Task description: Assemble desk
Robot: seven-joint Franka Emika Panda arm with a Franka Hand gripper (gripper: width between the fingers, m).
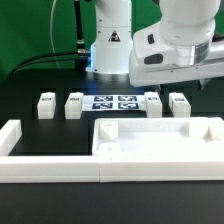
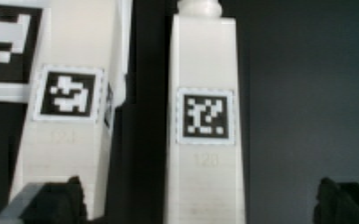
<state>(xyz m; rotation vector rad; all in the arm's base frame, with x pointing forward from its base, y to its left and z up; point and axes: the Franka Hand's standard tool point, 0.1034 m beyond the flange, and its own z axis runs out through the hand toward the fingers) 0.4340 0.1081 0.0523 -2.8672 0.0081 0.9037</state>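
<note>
No words, brands or numbers are legible. Note one triangular warning sign (image 1: 113, 40) on the arm base (image 1: 108, 58). The legs (image 2: 204, 190) and the marker board (image 1: 114, 102) carry black-and-white tags (image 2: 204, 113). These are coded patterns only, not readable characters.

The tabletop (image 1: 160, 140) and the legs (image 1: 46, 104) look like smooth, matt white plastic; the table (image 1: 60, 135), at its nine o'clock, is matt black.

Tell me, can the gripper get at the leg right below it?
Probably yes: the open gripper is centred over that leg and nothing covers it, but the neighbouring leg lies close and might block one finger.
</note>
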